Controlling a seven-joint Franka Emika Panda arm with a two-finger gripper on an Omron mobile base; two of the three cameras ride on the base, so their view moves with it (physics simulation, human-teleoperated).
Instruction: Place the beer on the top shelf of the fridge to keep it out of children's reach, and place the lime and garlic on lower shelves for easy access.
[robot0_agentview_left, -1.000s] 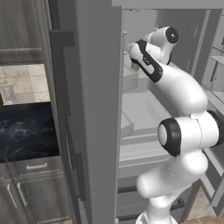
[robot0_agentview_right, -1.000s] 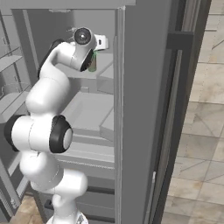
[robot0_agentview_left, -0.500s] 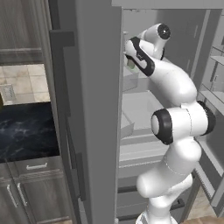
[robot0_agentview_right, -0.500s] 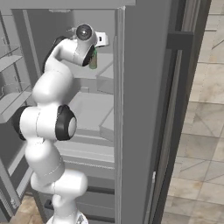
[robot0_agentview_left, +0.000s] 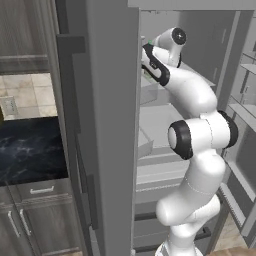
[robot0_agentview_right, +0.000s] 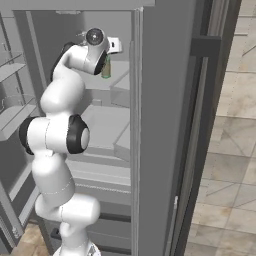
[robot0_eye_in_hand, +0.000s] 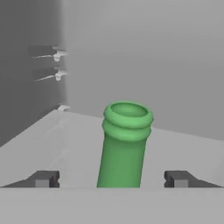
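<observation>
A: Kitchen scene, fridge (robot0_agentview_right: 165, 125) door open, pale grey shelves inside. Arm is reaching into the upper part of the compartment.

B: Where's the beer (robot0_eye_in_hand: 124, 146)?

A: Standing upright on the top shelf (robot0_eye_in_hand: 65, 144), near the back wall. Hand view looks down at its green neck and open rim, dead centre. From the right base view a bit of the green bottle shows just beside the wrist, on that upper panel.

B: Gripper (robot0_eye_in_hand: 113, 178) state?

A: Jaws spread wide. The two dark fingertips (robot0_eye_in_hand: 43, 178) sit well out on either side of the neck, clear gaps both sides, no contact with the glass. Bottle stands on its own.

B: Lime, garlic?

A: Can't tell from these views. Lower shelves (robot0_agentview_right: 107, 127) and bins sit below the arm's elbow. Dark countertop (robot0_agentview_left: 30, 150) and wood cupboards left of the fridge.
</observation>
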